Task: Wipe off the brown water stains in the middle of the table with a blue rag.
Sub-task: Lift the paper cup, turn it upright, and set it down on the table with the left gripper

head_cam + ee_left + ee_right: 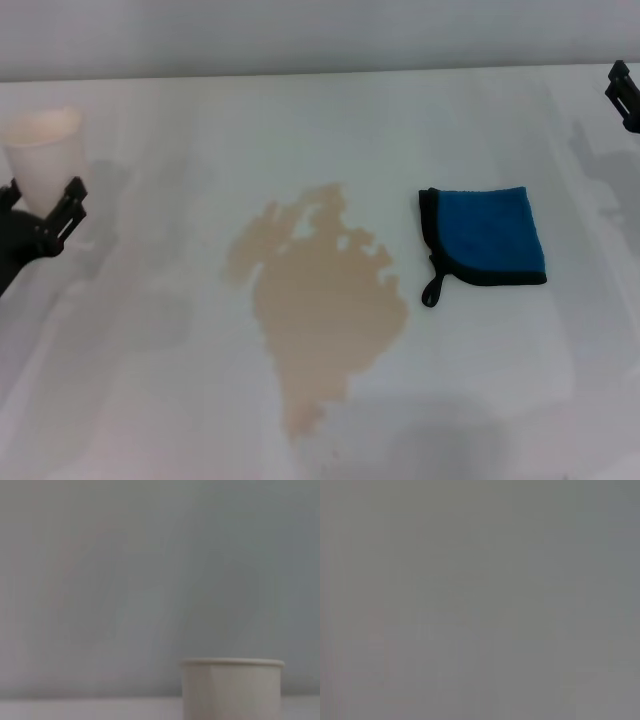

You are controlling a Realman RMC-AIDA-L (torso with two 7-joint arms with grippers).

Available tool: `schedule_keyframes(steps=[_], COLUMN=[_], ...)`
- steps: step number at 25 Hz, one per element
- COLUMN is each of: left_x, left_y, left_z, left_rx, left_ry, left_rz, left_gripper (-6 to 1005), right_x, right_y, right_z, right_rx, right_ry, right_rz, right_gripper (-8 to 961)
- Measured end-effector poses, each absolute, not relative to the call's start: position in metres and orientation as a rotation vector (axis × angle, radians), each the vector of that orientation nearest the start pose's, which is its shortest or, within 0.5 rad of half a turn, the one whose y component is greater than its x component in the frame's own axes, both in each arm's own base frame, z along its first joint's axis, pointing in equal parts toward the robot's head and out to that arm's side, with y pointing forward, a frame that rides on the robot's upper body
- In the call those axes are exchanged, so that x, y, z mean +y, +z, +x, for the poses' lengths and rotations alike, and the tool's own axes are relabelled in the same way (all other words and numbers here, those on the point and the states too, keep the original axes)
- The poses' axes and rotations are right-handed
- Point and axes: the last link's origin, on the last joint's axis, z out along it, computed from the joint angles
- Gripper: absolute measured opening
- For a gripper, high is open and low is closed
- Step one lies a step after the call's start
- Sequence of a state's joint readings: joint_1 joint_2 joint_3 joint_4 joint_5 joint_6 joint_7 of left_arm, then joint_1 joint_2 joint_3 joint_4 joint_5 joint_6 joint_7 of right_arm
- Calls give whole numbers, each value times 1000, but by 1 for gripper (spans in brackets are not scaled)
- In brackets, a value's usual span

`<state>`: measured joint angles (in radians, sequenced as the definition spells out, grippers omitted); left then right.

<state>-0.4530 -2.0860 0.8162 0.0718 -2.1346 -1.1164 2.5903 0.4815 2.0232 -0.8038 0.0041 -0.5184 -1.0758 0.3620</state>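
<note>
Head view: brown water stains (318, 305) sit mid-frame on the table (150, 400), a pale tan blotch w/ ragged lobed edges, wide up top, narrowing to a point toward bottom center. Blue rag (487, 235) lies flat just right of the stain, not touching it, black trim along its left and bottom edges, short black loop hanging at its lower-left corner. Rag's dry side of things, well clear of both arms.

Left gripper (60, 215) at the far left edge, mid-height, right at a white paper cup (42, 155) in the upper left; can't tell if the gripper's spread or closed on it from here. Left wrist view shows only that cup (232, 687) low in the frame against a plain grey wall.

Right gripper (625, 92) barely pokes in at the upper right corner, well apart from the rag; can't tell its state. Right wrist view: plain grey, nothing to make out.
</note>
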Motion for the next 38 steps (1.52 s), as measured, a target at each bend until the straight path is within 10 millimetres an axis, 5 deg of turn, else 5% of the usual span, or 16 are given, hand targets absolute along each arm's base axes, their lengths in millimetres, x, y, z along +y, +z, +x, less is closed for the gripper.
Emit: schedule_keyframes(steps=[33,38], left_x=[320,319], left_y=[-51,-52], left_z=[-355,-356], left_rx=[-836,-842], left_ry=[-555,-554], left_rz=[-1882,-1882], left_gripper=[696,800], right_x=[335,333], right_y=[31,31], right_z=[381,382], right_rx=[745,748], right_ry=[632,629], right_rz=[-1445,-1443], right_gripper=[788,788])
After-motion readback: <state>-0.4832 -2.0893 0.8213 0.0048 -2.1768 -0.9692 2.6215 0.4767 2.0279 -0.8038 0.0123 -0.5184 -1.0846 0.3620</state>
